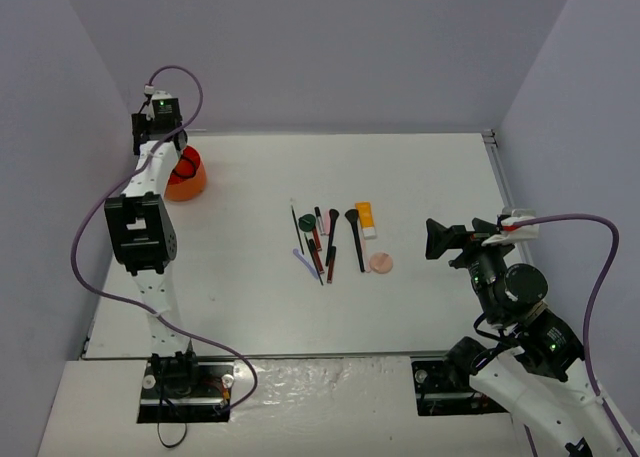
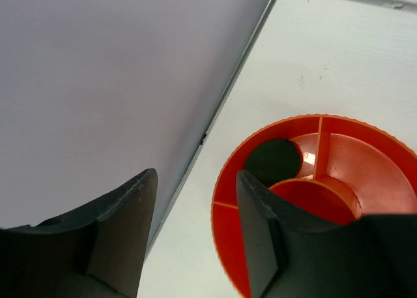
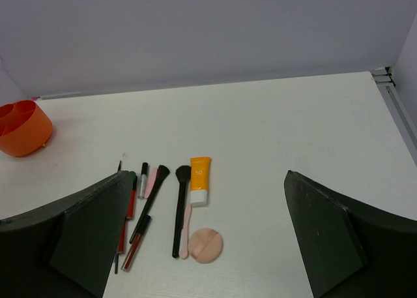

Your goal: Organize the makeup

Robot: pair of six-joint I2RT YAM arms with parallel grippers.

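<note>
My black two-finger left gripper [image 2: 197, 177] sits upper left in the top view, jaws partly apart; my black right gripper [image 3: 207, 176], mid-right, gapes wide.

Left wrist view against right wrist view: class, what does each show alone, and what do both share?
Left wrist only: a dark round compact lying in an outer compartment of the orange holder. Right wrist only: black brushes, orange-white tube and pink round compact laid out on the table. Both: the orange holder and the table.

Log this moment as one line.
left tool open over holder | dark compact in holder | right tool open, empty | other makeup on table
</note>
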